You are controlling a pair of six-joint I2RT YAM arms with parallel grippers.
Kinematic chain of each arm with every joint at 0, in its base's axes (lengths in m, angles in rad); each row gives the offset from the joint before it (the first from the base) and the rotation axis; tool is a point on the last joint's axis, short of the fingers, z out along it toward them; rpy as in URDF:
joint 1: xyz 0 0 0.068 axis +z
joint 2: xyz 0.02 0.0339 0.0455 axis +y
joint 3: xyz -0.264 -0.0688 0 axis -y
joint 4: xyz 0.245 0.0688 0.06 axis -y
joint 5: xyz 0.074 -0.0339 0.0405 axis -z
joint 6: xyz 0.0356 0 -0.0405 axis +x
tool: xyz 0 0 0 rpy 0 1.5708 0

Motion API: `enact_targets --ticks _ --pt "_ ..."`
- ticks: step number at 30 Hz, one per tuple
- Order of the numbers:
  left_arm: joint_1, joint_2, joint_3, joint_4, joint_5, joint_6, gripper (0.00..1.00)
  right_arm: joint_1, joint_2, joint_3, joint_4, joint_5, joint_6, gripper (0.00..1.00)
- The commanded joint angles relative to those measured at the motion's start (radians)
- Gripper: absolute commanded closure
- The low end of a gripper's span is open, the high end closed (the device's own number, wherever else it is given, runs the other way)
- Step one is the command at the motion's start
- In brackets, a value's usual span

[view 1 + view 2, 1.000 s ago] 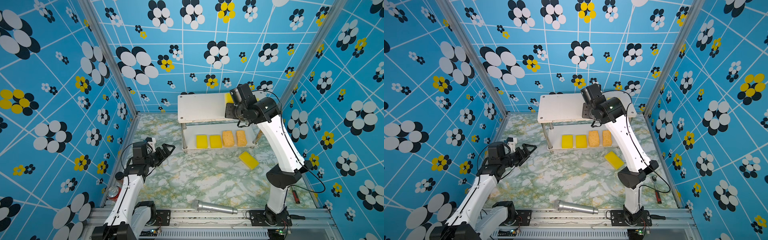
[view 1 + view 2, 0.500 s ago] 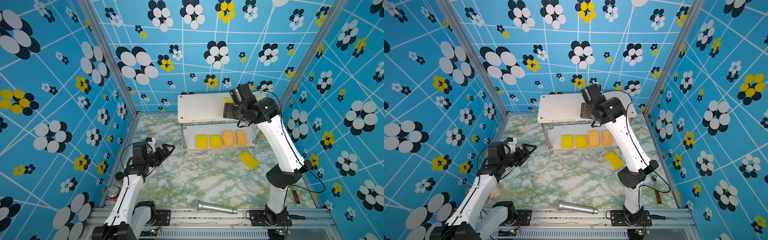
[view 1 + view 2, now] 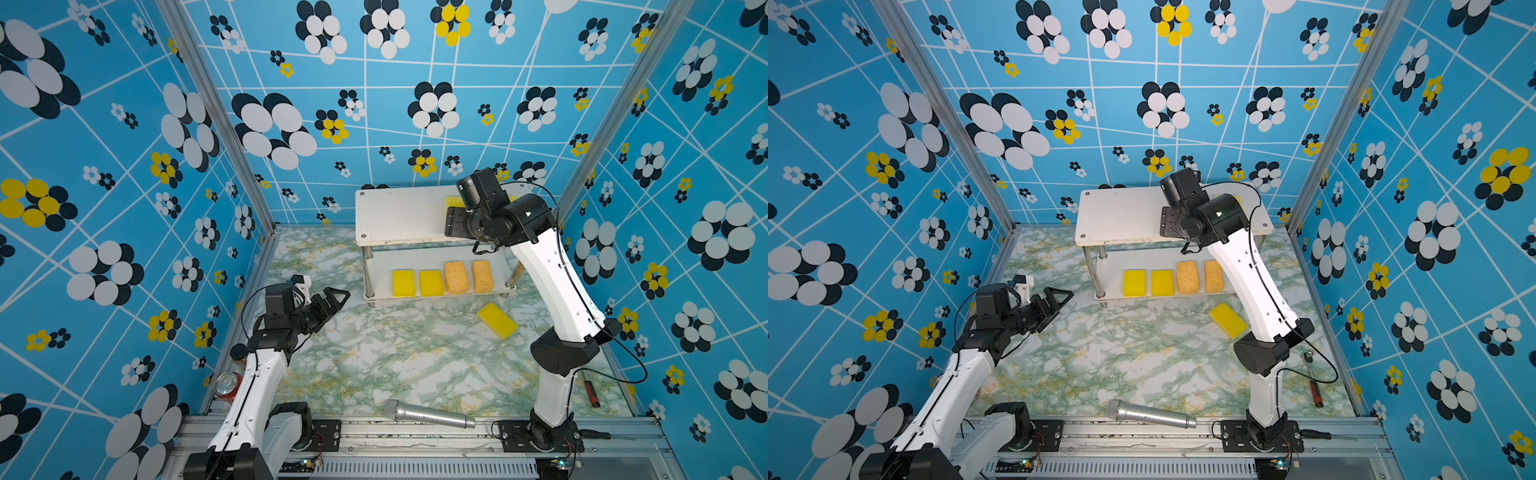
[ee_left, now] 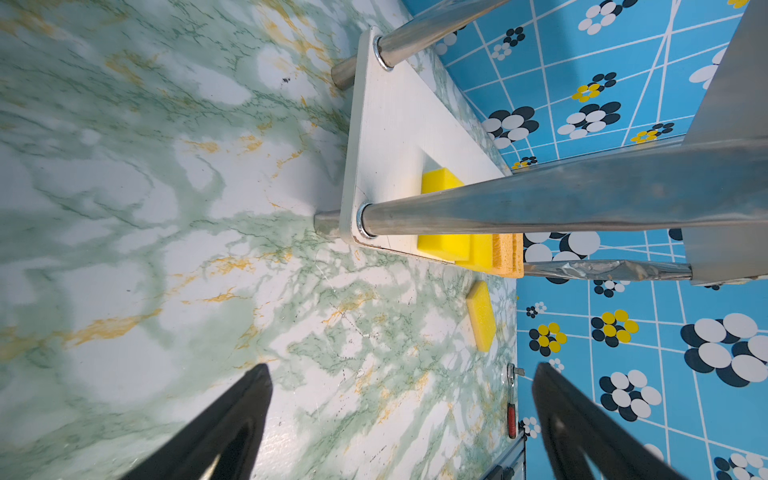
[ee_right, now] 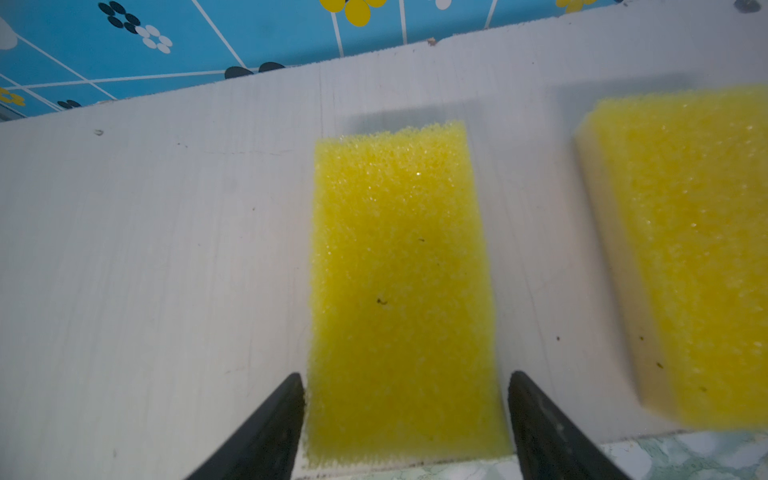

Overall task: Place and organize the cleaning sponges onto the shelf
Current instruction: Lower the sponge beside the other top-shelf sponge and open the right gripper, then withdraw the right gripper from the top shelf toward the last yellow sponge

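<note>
Marbled tabletop carries the shelf; right claw, released, straddles a yellow sponge near the top board's edge, so withdrawing could drag it off. Left claw gapes empty.

A white two-tier shelf on chrome legs stands right of centre in both top views. On its lower board, in a row: two small bright yellow foam sponges and two orange-tan porous sponges. On its top board, apart: two long flat yellow sponges. A third long yellow sponge lies skewed on the tabletop, below-right.
</note>
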Motion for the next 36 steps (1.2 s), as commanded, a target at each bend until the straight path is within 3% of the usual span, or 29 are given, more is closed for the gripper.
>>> enact_targets --ticks 1,11,28,36 --pt "0.01 -0.008 -0.009 -0.011 0.022 0.019 0.01 -0.003 0.011 0.02 -0.031 -0.005 0.0 0.2" --pt "0.01 -0.013 -0.012 -0.015 0.02 0.02 0.01 -0.005 0.005 0.02 -0.029 -0.002 -0.018 0.05" --pt "0.01 -0.011 -0.013 -0.015 0.02 0.019 0.01 -0.002 -0.046 0.021 -0.055 -0.022 -0.058 0.01" --pt "0.011 -0.005 -0.009 -0.01 0.02 0.019 0.01 0.023 -0.09 0.005 -0.058 -0.051 -0.148 0.01"
